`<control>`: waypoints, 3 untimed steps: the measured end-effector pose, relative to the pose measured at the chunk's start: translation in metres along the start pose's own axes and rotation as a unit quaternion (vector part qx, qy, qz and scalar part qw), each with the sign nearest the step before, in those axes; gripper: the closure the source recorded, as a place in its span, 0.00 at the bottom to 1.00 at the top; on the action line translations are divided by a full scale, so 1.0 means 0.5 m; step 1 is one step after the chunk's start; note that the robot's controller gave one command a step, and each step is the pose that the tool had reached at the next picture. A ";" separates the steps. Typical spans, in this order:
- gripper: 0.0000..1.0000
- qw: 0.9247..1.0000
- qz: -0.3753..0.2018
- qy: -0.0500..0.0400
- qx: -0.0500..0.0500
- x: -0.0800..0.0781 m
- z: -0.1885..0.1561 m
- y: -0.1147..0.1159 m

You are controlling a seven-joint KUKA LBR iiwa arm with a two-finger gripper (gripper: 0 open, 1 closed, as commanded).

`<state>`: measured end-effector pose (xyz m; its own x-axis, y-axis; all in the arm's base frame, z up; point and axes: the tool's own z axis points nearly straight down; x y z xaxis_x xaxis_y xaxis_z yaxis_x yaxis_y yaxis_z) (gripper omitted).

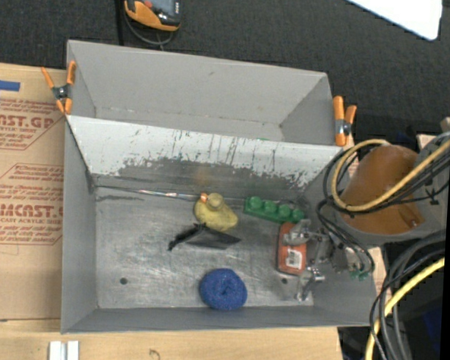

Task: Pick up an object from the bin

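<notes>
Gripper (305,265) low at the right wall of the bin (128,268), against an orange block (289,255); its grip cannot be told; best centred on the block, clear of the green brick (272,210), before closing.

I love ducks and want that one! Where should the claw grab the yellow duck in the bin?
Best take the yellow duck by its round body, coming straight down from above. It seems to sit upright, head up, so the wide body gives most hold. The black thing lies right beside it; keep clear.
</notes>
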<state>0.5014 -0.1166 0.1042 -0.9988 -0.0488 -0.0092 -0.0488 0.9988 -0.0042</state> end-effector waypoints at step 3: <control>0.00 0.997 -0.073 0.002 -0.002 -0.104 0.025 -0.071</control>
<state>0.5551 -0.1494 0.0921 -0.9811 -0.1934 -0.0042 -0.1934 0.9811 -0.0014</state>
